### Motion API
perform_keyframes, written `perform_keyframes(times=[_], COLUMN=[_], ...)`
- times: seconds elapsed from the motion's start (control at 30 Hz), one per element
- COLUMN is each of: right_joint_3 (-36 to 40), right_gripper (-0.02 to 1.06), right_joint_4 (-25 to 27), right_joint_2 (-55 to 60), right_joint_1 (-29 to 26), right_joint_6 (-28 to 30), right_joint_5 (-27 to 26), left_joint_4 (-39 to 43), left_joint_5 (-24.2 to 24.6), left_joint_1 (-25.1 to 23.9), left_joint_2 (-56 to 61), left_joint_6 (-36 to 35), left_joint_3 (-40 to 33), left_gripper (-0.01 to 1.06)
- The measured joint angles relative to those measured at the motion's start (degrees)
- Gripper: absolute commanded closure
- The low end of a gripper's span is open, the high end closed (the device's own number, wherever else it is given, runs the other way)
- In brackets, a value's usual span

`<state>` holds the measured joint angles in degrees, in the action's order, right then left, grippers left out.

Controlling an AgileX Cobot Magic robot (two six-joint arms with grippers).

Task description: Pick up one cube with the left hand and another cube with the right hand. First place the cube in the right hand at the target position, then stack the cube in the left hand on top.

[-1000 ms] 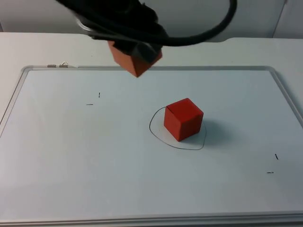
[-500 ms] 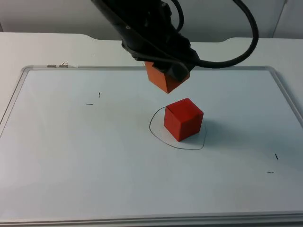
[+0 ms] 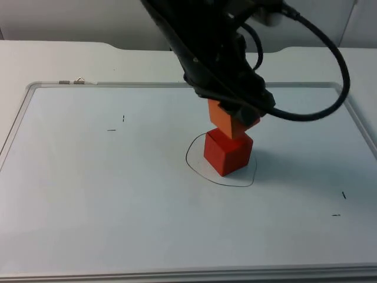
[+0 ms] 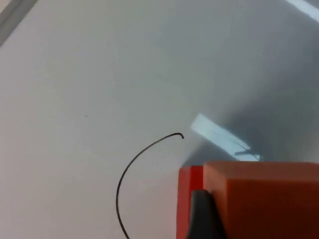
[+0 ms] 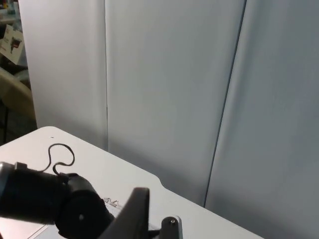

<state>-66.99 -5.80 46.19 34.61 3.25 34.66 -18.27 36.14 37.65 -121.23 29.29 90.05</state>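
Now the left gripper hangs over the middle of the whiteboard, pinching an orange cube by its sides. That cube sits right above the red cube, and from the top view the two seem to touch, though I cannot tell whether the upper one rests fully on the lower. Both cubes are turned cornerwise, each with a vertical edge facing the board's near edge; being cubes, they have no long axis to speak of. The upper cube looks shifted a little toward the board's right edge relative to the lower one.

The red cube stands inside a hand-drawn black outline, roughly midway between the board's left and right edges and slightly nearer its far edge. The arm hides the top of the orange cube and the far part of the outline.

In the left wrist view the orange cube is cut off by the picture's edge, with a black fingertip pressed against its face and a sliver of the red cube showing just beside it. An arc of the outline curves nearby on the board.

The right arm waits off the board; its wrist view faces the grey partition wall, and whether that gripper is spread or pressed together I cannot tell
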Motion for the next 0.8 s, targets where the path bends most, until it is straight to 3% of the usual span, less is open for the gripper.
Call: perform_keyframes(times=[0.2, 0.8], right_joint_3=[0.0, 0.0], right_gripper=[0.07, 0.07], right_joint_4=[0.0, -0.1], right_joint_2=[0.0, 0.0], right_joint_1=[0.0, 0.0], right_joint_6=[0.0, 0.0], right_joint_5=[0.0, 0.0], left_joint_4=[4.06, 4.26], left_joint_5=[0.0, -1.15], left_joint_1=[0.26, 0.26], left_joint_2=[-1.67, -2.6], left_joint_6=[-3.04, -3.56], left_joint_3=[0.0, 0.03], left_gripper=[1.05, 1.05])
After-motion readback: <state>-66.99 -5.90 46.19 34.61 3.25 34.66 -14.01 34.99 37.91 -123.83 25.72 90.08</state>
